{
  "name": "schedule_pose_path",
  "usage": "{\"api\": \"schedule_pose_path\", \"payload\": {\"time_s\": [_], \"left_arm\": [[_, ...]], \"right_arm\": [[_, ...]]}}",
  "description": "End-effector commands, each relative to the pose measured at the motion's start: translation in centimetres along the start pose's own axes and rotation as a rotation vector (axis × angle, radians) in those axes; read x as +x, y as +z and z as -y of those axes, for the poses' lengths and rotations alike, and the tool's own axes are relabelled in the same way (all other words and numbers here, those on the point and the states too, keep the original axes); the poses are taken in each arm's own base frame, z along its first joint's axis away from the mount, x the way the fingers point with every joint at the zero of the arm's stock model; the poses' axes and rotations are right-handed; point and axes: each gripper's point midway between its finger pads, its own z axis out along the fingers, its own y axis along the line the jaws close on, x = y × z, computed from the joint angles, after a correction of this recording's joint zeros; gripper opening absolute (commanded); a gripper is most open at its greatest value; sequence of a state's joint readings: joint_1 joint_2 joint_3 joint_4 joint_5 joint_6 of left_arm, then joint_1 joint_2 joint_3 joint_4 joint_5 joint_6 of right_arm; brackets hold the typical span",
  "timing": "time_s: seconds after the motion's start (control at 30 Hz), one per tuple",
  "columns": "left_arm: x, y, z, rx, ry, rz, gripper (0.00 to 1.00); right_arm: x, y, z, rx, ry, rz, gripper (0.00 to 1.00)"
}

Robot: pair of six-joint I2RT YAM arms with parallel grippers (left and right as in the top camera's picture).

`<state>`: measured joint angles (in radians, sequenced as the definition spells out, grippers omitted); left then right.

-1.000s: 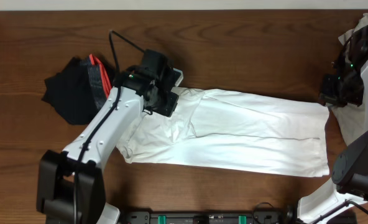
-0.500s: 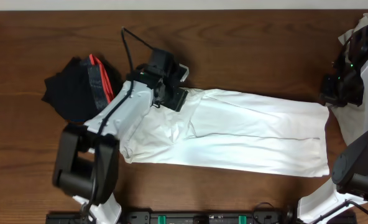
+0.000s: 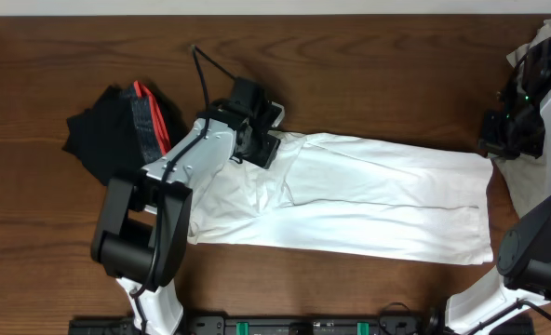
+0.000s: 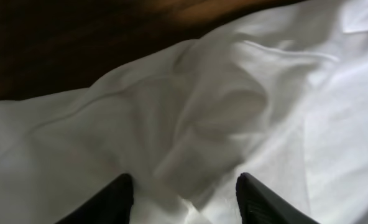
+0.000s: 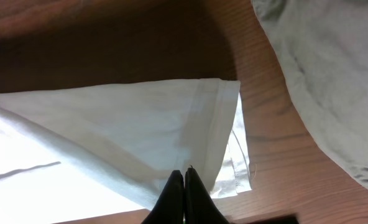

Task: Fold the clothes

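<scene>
White T-shirt (image 3: pixel 369 200) laid out as a long band across the middle of the wooden table (image 3: pixel 350 65), wider end to the left, straight hem to the right, folded lengthwise with soft creases along it. Near its upper left corner, left gripper (image 4: pixel 187 202) hanging just over the cloth, jaws apart, nothing clamped; a raised wrinkle of white fabric humped up below and ahead of the two dark fingertips (image 4: pixel 119 199). Left arm (image 3: pixel 178 172) stretched up from the near edge of the table, slanting over the shirt's left end, wrist bent toward the shirt. At the shirt's upper right corner, right gripper (image 5: pixel 184 183) with fingers pressed tight together, tips pointing down at the fabric just inside the stitched hem; impossible to tell whether any cloth is pinched there. Right arm (image 3: pixel 536 247) rising along the right edge of the table, folded back so the wrist sits above that corner. Beside the hem in the right wrist view, a pale beige-grey cloth (image 5: pixel 333 81) lying on the wood, apart from the shirt. Well to the left, apart from the shirt, a crumpled black garment (image 3: pixel 103 140) with a grey-and-red band (image 3: pixel 150 116) on its right side.
</scene>
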<state>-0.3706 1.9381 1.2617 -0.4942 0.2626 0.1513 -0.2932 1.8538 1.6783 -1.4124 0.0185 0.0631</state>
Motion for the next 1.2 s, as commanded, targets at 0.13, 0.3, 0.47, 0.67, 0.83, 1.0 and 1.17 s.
{"api": "schedule_pose_path", "payload": {"time_s": [0.13,0.3,0.47,0.67,0.83,1.0,1.17], "left_arm": [[-0.2,0.7,0.1,0.01,0.008,0.002,0.31],[-0.5,0.0,0.2,0.01,0.009,0.009,0.19],[-1.3,-3.8,1.0,0.007,0.016,0.046,0.09],[-0.9,-9.0,2.1,0.003,0.023,0.089,0.05],[-0.6,-9.8,2.3,0.002,0.035,0.09,0.11],[-0.4,-6.4,1.6,0.008,0.021,0.047,0.47],[-0.2,-2.4,0.8,0.014,0.012,0.006,0.54]], "right_arm": [[-0.1,-0.6,-0.2,-0.002,-0.017,0.023,0.01],[0.0,-0.6,-0.2,-0.001,-0.017,0.023,0.01],[0.0,-0.6,-0.2,-0.001,-0.017,0.023,0.02],[-0.1,-0.6,-0.2,-0.001,-0.017,0.024,0.02],[-0.2,-0.6,-0.2,-0.002,-0.016,0.028,0.02],[-0.2,-0.6,-0.2,-0.002,-0.016,0.027,0.02],[-0.2,-0.6,-0.2,-0.002,-0.016,0.027,0.02]]}}
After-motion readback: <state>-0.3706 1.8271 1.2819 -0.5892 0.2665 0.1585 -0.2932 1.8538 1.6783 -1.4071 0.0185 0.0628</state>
